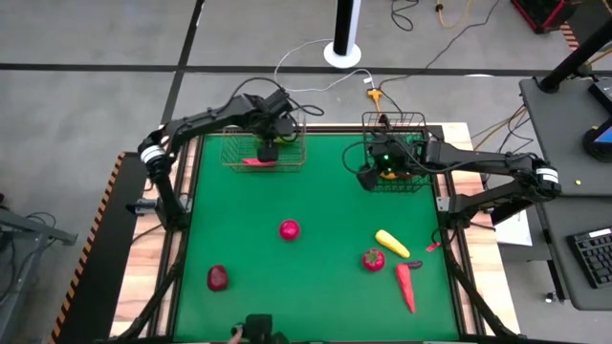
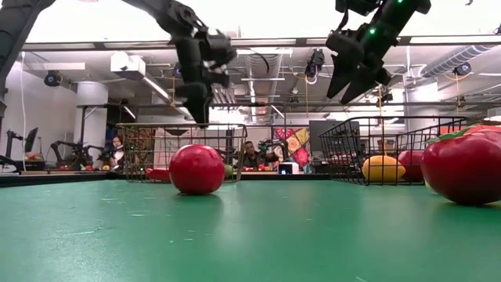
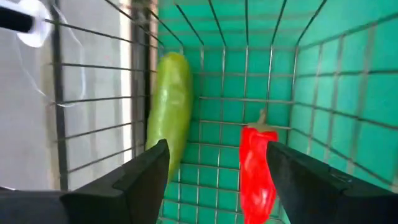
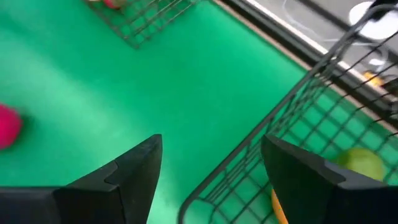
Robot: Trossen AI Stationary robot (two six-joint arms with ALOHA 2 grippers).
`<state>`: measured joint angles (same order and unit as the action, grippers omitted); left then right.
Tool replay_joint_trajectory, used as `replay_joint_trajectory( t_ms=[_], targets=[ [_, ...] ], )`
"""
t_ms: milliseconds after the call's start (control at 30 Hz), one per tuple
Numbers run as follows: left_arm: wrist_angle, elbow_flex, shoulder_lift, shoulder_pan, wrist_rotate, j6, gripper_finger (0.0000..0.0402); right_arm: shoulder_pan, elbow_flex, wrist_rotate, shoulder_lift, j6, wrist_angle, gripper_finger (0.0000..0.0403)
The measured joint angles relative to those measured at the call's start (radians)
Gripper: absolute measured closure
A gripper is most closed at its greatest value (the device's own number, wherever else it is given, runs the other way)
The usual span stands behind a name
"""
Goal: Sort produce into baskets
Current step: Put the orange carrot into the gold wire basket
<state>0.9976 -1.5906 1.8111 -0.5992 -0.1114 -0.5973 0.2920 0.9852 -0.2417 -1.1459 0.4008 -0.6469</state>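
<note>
The tan wire basket (image 1: 232, 151) stands at the far left. In it lie a green cucumber (image 3: 169, 106) and a red chili (image 3: 256, 174) on its mesh floor. My left gripper (image 3: 217, 149) hangs open above them, pointing down, and touches neither. The black wire basket (image 1: 413, 122) stands at the far right and holds a lime (image 4: 360, 163) and a yellow lemon (image 2: 383, 168). My right gripper (image 4: 211, 142) hovers open over that basket's left rim (image 4: 249, 155), with nothing between its fingers.
Loose on the green mat lie a pink round fruit (image 1: 289, 229), a dark-red fruit (image 1: 218, 277), a long yellow piece (image 1: 392, 243), a red tomato-like fruit (image 1: 373, 259) and a red chili (image 1: 407, 287). There is open mat between the two baskets.
</note>
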Motion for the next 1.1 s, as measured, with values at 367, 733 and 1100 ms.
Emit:
replay_joint_trajectory(
  t_ms=[367,733,1100],
  targets=[
    [-0.065,0.067,-0.31,0.187,0.049,0.235,0.0161,-0.132,0.0,0.067,0.013,0.123,-0.05,0.0149],
    [-0.274,0.34,-0.518,0.726,-0.355,0.581,0.0161,-0.408,0.035,0.106,0.012,0.4,-0.185,0.0149],
    [-0.318,0.47,-0.51,1.082,-0.634,0.932,0.0162,-0.633,0.07,0.241,0.011,0.714,-0.302,0.015]
  ],
)
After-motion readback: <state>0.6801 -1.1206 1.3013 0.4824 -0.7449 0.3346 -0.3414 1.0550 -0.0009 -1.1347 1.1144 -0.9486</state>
